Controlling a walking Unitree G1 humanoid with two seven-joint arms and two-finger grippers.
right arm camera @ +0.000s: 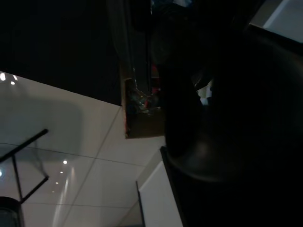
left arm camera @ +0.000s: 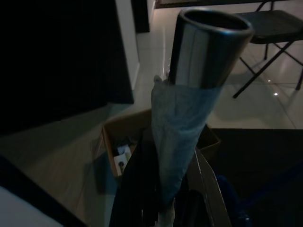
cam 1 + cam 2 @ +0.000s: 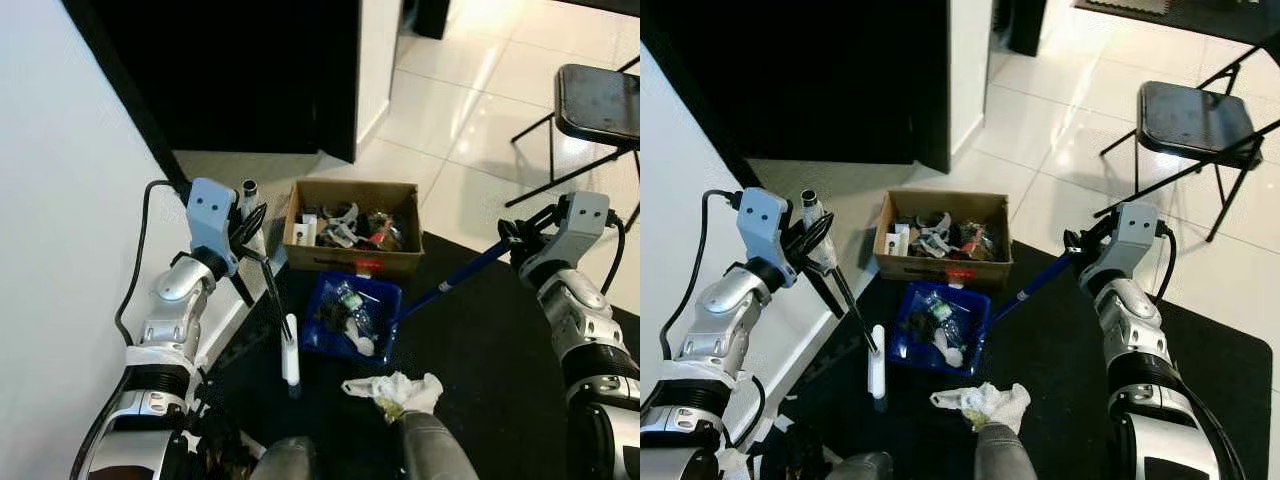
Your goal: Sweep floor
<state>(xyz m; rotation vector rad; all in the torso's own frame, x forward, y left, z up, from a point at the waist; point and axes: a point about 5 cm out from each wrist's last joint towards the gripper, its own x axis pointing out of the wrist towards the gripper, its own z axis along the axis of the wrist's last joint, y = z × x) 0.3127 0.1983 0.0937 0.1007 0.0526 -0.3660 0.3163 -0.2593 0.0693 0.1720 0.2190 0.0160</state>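
My left gripper (image 3: pixel 246 228) is shut on the broom handle (image 3: pixel 249 190), a metal tube wrapped in grey tape (image 2: pixel 182 127). A thin black rod runs down from it to the white brush head (image 3: pixel 290 362) on the black mat. My right gripper (image 3: pixel 516 240) is shut on the long blue handle (image 3: pixel 455 280) of the blue dustpan (image 3: pixel 382 296). The dustpan lies on the mat in front of the cardboard box and holds bits of rubbish. A crumpled white wad of paper (image 3: pixel 395 390) lies on the mat just before the dustpan.
A cardboard box (image 3: pixel 352 262) full of scraps stands behind the dustpan, and it shows dimly as box (image 1: pixel 142 116). A black folding chair (image 3: pixel 598 102) stands on the tiles at the far right. The white wall (image 3: pixel 60 200) runs along my left, beside a dark doorway (image 3: pixel 240 70).
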